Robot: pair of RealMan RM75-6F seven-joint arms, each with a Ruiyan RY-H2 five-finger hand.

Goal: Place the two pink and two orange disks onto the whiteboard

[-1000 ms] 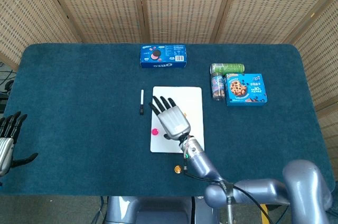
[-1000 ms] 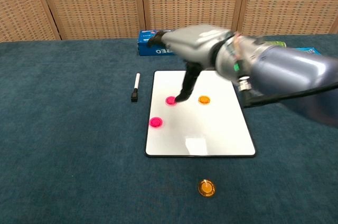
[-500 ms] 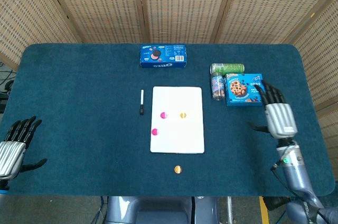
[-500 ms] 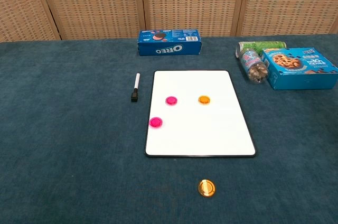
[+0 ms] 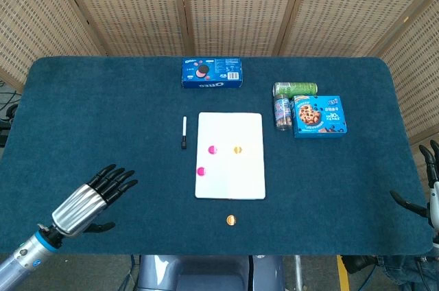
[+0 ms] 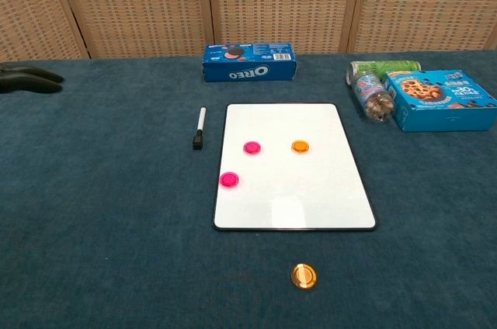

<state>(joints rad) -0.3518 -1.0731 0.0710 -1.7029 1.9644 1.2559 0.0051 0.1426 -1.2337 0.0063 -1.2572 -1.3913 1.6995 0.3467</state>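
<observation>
Over the near-left corner of the counter (image 5: 82, 99), the left hand (image 5: 92, 198) hangs empty with fingers spread; the right hand (image 5: 431, 191), barely visible at the edge, seems empty too. Two pink disks (image 6: 251, 147) and one orange disk (image 6: 300, 146) lie on the whiteboard (image 6: 311, 197). The last orange disk (image 6: 304, 275) lies just below it: probably light, rigid, low, best pinched at the rim.

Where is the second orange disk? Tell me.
In the chest view the loose orange disk lies on the table just in front of the whiteboard, near the middle of its near edge, off the board.
</observation>
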